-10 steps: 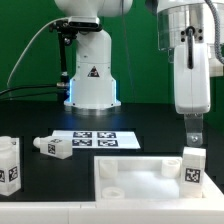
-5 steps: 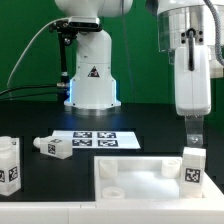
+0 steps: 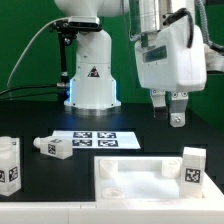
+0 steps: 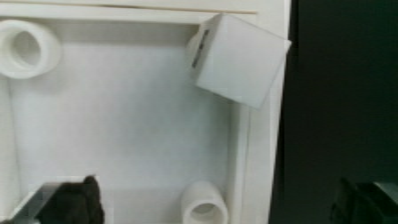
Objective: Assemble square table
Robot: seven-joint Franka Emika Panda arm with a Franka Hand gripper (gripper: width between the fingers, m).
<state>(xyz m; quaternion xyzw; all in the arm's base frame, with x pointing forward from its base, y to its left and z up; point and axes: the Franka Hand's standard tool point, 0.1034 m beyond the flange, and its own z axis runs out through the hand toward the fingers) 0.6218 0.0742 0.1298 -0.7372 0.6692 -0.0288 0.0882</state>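
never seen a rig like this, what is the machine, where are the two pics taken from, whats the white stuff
It is a robot arm; its two-finger tool hangs open, holding nothing. One picture comes from a camera standing off the arm, the other from a camera on the wrist, looking down. On the table lies a square tabletop slab with round sockets, one leg standing at its corner. Toward the exterior view's left sit an upright leg and a lying leg. The flat tagged sheet is the marker board.

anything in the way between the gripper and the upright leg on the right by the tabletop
Nothing visible: the open gripper hangs higher than the leg at the tabletop rim, with only free air between them.
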